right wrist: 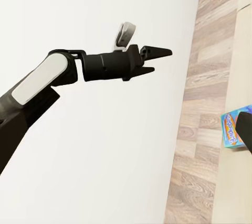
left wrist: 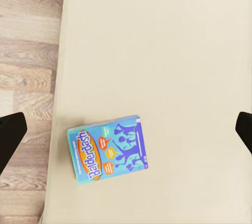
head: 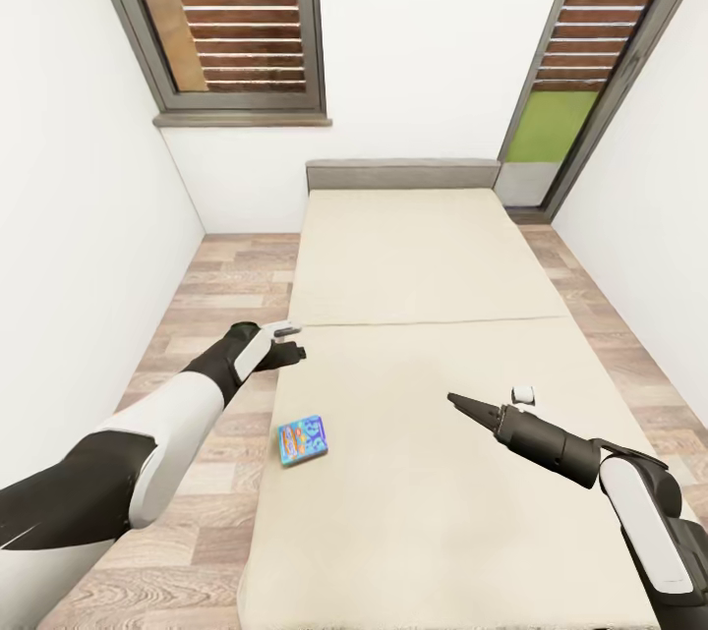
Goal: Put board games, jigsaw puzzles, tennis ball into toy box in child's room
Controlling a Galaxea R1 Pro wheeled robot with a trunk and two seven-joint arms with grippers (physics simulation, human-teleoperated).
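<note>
While both arms hang over the bed point(head: 413, 257), the only toy in sight is the small blue game box point(head: 302, 439), lying flat near the mattress's left edge in the lower left-centre of the head view, just beside the strip of wood floor point(head: 211, 315). The left gripper point(head: 287, 339) sits above and a little to the upper left of that box, over the mattress edge, not touching it; in the left wrist view the box point(left wrist: 109, 149) lies at lower left between the two dark fingertips point(left wrist: 9, 136) at the frame's sides, which stand wide apart. The right gripper point(head: 462, 403) points toward the frame's left from the lower right, over bare mattress, well apart from the box; its fingers stand wide open, seen edge-on. In the right wrist view the left gripper point(right wrist: 157, 56) shows against the white wall point(right wrist: 105, 145) in the upper half, and a corner of the box point(right wrist: 233, 128) peeks in at the right edge. Nothing lies between either gripper and the box. Beyond the bed stand a grey headboard point(head: 403, 174) and two grey-framed windows point(head: 236, 16) in the upper part of the head view
</note>
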